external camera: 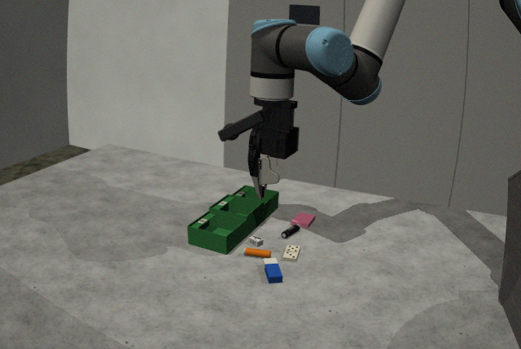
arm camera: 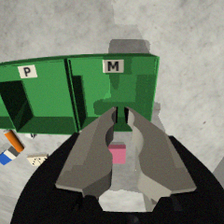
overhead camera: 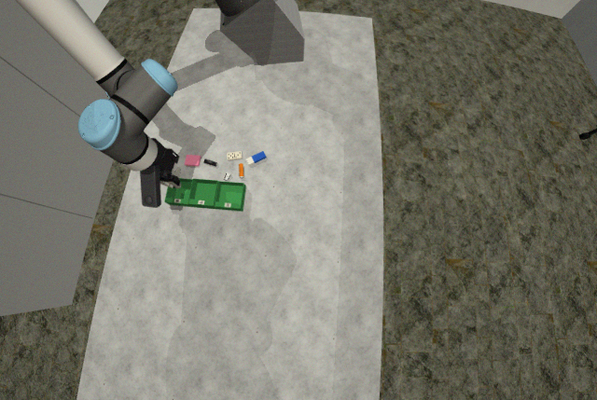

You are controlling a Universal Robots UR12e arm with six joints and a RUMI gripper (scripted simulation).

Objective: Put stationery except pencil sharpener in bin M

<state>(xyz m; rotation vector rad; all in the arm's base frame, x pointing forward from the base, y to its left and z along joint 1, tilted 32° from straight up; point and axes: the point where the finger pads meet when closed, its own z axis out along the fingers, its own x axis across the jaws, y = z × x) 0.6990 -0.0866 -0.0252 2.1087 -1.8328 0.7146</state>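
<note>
gripper: my gripper hangs over the left end of the green bin row. Jaws are clenched with nothing between them that I can see. In the wrist view the tips nearly meet.
bin M: leftmost compartment in the top view, upright, directly under my fingertips. The wrist view shows the M label and the P label next door. I see nothing inside M.
pink eraser: on the table, just behind bin M, apart from the wall. It's the nearest stationery, so I judge it the next pick.
how to do it well: I lift clear of the rim first and open the jaws wide before coming down. I square the jaws to the eraser's flat sides and stay off the bin wall so the row doesn't tip.
black cylinder: just right of the eraser, probably a battery. I don't clip it on the way down.
small white piece: near the bin's back wall, too small to name. It could be the sharpener, so I leave it.
domino: not stationery, stays.
orange stick: likely a crayon or marker, goes to M later.
blue-white eraser: furthest right, also for M.
</note>
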